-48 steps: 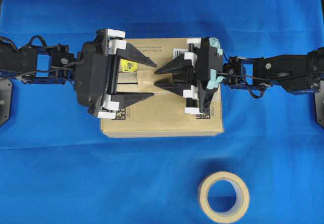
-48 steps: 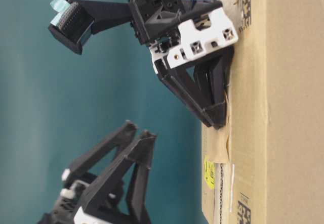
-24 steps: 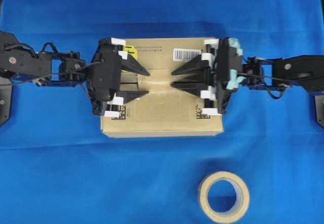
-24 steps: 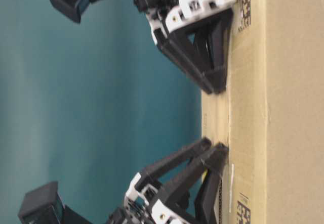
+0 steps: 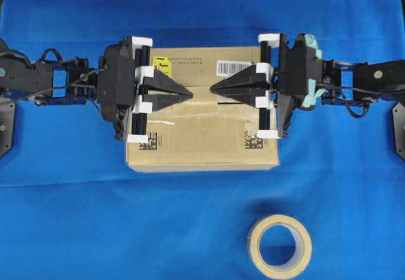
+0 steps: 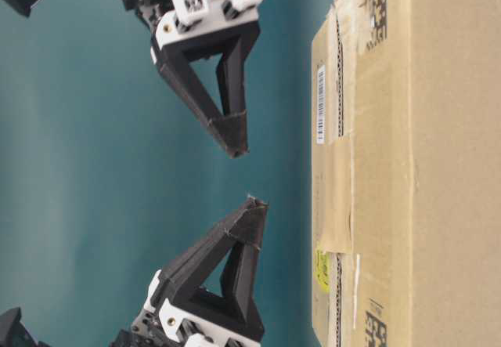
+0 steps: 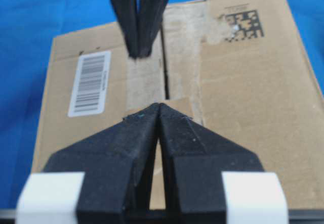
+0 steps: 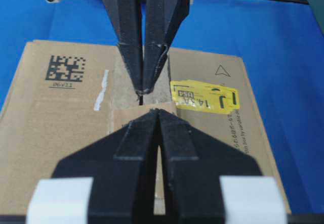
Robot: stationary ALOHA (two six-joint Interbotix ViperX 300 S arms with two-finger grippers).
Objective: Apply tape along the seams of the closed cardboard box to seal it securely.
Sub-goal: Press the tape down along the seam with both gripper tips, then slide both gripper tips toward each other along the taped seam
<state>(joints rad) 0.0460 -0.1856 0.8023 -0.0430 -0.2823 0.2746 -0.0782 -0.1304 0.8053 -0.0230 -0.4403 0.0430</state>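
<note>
Two black grippers, left and right, hover closed and empty, tip to tip above the brown cardboard box. The square brown tape piece lies mid-seam: thin, limp, sticky, best pressed flat. A beige tape roll sits near-right, well apart, obstructing nothing

From my overhead view the left gripper and right gripper, both pinched to a point, cover the ends of the seams behind them, and I can't see the tape's full outline. The table-level view cuts the cardboard box off at 3 edges, well clear of both tips. The print beside the yellow sticker, just past the left gripper's tips, is too small for me to read.
</note>
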